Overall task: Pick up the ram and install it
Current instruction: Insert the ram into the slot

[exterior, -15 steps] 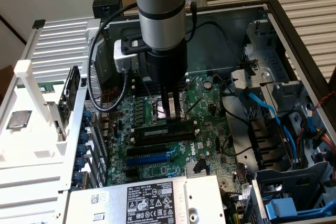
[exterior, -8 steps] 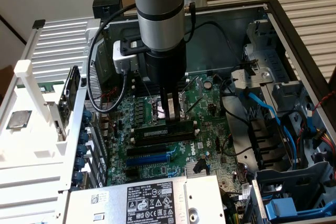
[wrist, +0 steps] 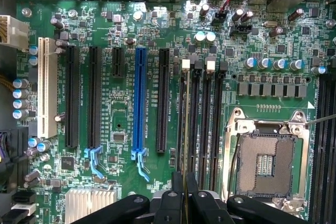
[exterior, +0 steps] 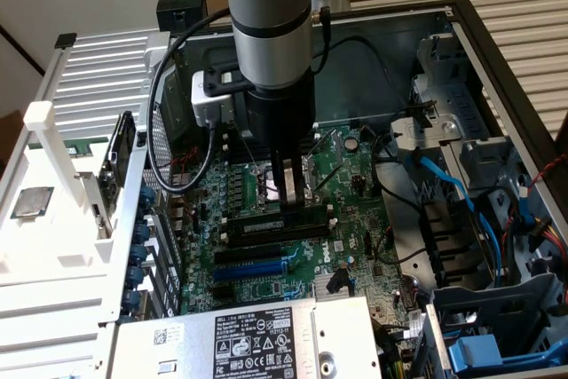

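inside an open case (exterior: 390, 33): reaches straight down on a grey arm (exterior: 271, 24) to the green motherboard (exterior: 346, 175). pinches the ram (exterior: 266, 225) by its upper edge with the gripper (exterior: 286, 194), fingers clenched on the thin stick with nothing but its thickness between them. holds the ram on its long edge, parallel to the blue slot (exterior: 253, 266) and lined up with the nearest of the memory slots (exterior: 311, 217), one black slot lying between that and the blue slot. cannot tell whether seated in the slot or just above it. from the wrist: shows the ram (wrist: 183, 145) edge-on as a thin line running away from the gripper (wrist: 184, 200), over the first of four memory slots (wrist: 202, 124) beyond the blue slot (wrist: 139, 98). puts the bare cpu socket (wrist: 270, 161) on that same side, farther from the blue slot than the memory slots. puts more black slots and a white slot (wrist: 47, 93) on the blue slot's other side, with a finned heatsink (wrist: 86, 203) near the blue slot's latch end. in the exterior view, places a labelled power supply (exterior: 257, 339) just past the blue slot, away from the ram, and blue cables (exterior: 448, 185) well apart from it.
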`<state>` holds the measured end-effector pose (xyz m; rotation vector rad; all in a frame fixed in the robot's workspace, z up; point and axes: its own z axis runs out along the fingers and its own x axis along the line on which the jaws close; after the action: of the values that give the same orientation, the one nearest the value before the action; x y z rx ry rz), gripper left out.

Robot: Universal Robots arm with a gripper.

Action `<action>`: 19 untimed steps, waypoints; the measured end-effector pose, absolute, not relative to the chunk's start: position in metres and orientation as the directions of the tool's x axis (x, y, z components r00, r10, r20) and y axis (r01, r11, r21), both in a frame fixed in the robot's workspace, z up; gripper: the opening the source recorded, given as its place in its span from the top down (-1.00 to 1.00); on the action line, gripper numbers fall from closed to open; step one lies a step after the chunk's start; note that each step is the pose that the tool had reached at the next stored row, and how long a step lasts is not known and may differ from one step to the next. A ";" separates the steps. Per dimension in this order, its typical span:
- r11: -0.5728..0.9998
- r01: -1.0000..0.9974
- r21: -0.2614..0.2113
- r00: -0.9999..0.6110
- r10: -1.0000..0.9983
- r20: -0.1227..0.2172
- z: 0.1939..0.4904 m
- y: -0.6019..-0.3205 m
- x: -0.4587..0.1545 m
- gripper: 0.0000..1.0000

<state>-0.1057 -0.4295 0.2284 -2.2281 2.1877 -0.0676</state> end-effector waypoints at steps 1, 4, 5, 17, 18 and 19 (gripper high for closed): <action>-0.019 -0.999 -0.043 0.018 -1.000 0.018 0.228 -0.430 -0.106 0.74; -0.019 -0.999 -0.043 0.018 -1.000 0.018 0.227 -0.429 -0.106 0.74; -0.019 -0.999 -0.043 0.018 -1.000 0.018 0.227 -0.429 -0.106 0.74; -0.019 -0.999 -0.043 0.018 -1.000 0.018 0.224 -0.430 -0.106 0.74; -0.019 -0.999 -0.043 0.018 -1.000 0.018 0.224 -0.430 -0.106 0.74; -0.019 -0.999 -0.043 0.018 -1.000 0.018 0.224 -0.430 -0.106 0.74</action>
<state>-0.1057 -0.4295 0.2241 -2.2281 2.1877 -0.0677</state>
